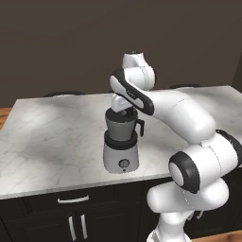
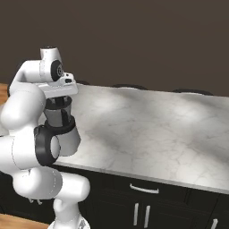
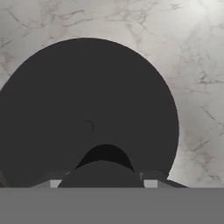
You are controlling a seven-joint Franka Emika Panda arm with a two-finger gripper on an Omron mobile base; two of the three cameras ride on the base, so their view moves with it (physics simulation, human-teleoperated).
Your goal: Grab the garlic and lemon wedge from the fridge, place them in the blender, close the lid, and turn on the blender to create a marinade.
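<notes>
The blender (image 1: pixel 121 158) stands near the front edge of the marble counter (image 1: pixel 56 132), its dark jar (image 1: pixel 120 126) upright on the light grey base. In the right base view the blender (image 2: pixel 70 139) is partly behind my arm. The round black lid (image 3: pixel 87 87) lies flat over the jar's top. My gripper (image 1: pixel 124 108) points straight down onto it. In the hand view the gripper (image 3: pixel 103 183) is shut on the lid's central knob, one fingertip (image 3: pixel 55 183) on each side. The garlic, the lemon wedge and the fridge are out of view.
The counter (image 2: pixel 152 129) stretches wide to the right of the blender. Dark cabinets with silver handles (image 1: pixel 73 200) run below its front edge. A dark wall stands behind, and dark chair backs (image 2: pixel 129 86) peek over the far edge.
</notes>
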